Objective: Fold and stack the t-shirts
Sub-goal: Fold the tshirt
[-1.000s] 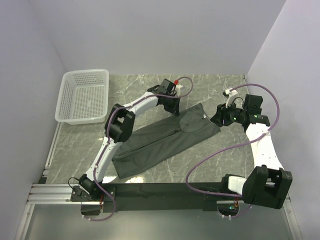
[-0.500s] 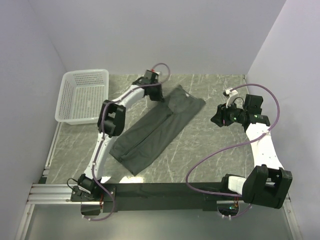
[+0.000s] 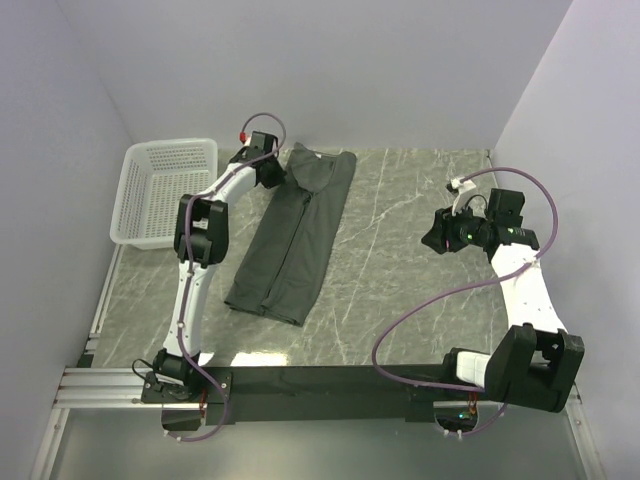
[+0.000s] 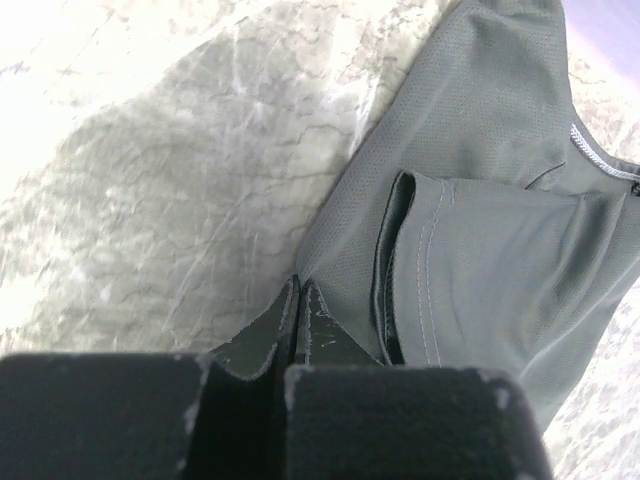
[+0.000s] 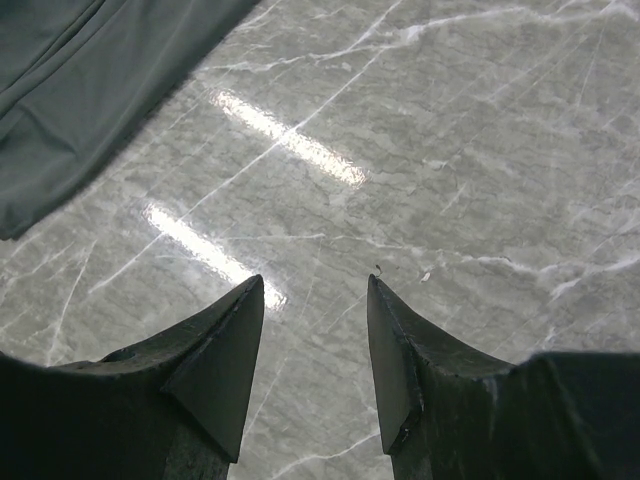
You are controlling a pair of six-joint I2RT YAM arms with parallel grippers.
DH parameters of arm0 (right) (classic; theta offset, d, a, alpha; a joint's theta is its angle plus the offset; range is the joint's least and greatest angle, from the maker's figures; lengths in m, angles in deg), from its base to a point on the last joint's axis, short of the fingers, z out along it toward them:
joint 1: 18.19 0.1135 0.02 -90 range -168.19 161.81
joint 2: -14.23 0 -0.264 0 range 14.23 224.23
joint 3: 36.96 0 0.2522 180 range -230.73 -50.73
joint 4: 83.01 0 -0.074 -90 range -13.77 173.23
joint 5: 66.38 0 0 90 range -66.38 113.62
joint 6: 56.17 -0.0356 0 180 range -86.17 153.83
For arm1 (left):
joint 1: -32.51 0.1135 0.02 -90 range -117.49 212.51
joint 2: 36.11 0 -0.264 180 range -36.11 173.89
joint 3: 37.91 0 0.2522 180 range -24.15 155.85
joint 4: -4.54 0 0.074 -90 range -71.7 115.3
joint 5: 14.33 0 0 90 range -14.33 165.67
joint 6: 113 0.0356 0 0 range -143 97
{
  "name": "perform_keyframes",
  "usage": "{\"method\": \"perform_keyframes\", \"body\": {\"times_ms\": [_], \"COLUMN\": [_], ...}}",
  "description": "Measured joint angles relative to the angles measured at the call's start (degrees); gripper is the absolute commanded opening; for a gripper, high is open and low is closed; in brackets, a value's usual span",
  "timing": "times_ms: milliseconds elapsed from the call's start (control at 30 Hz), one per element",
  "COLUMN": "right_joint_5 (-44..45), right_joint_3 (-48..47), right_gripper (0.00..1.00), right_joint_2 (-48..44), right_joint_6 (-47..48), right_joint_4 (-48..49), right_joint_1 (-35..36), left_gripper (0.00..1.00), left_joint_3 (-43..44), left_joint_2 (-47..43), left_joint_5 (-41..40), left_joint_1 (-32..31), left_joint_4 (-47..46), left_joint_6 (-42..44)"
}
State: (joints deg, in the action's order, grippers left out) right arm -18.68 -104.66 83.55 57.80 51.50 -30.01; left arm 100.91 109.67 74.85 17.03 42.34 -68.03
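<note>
Step in hand, likely: straightening lengthwise-folded t-shirt (image 3: 295,235) before crosswise fold. T-shirt flat on bench (image 3: 400,280), a long strip running 12 to 7 o'clock; basket (image 3: 170,146) at 10 o'clock. Left jaws together, seemingly pinching shirt edge at far end, 11 o'clock. Right jaws apart, empty, over bench at 3 o'clock. Next probably: release, regrip one end, carry toward other, keeping corners level. Left wrist and top views show tucked sleeve; only top view shows whole strip.
</note>
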Motion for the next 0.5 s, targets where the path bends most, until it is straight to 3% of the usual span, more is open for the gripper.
{"method": "perform_keyframes", "body": {"times_ms": [33, 67, 167, 233, 400, 500], "right_joint_5": [0.0, -0.1, -1.1, -1.8, -1.0, -0.6], "right_joint_3": [0.0, 0.0, 0.0, 0.0, 1.1, 1.0], "right_gripper": [0.53, 0.53, 0.54, 0.56, 0.58, 0.59], "right_joint_2": [0.1, 0.2, 0.6, 0.9, 2.0, 4.7], "right_joint_6": [-0.1, -0.1, 1.2, 3.0, 7.1, 4.8], "right_joint_4": [0.0, 0.0, -0.3, -0.9, -0.9, 1.0], "right_joint_1": [0.0, 0.0, 0.4, 1.5, 15.7, 26.0], "left_gripper": [0.05, 0.19, 0.41, 0.50, 0.64, 0.69], "left_joint_3": [-0.8, -1.9, -4.3, -4.9, -9.4, -17.1], "left_joint_2": [-0.5, -1.0, -3.0, -4.3, -11.8, -22.0], "left_joint_5": [-0.3, -0.6, -0.5, 0.0, 1.7, 2.5], "left_joint_1": [-0.1, -0.1, -0.2, -0.2, -0.2, -0.2], "left_joint_4": [-0.4, -0.7, -0.8, -0.9, -1.0, -3.4], "left_joint_6": [-0.6, -0.9, -1.3, -0.8, 1.7, 4.6]}}
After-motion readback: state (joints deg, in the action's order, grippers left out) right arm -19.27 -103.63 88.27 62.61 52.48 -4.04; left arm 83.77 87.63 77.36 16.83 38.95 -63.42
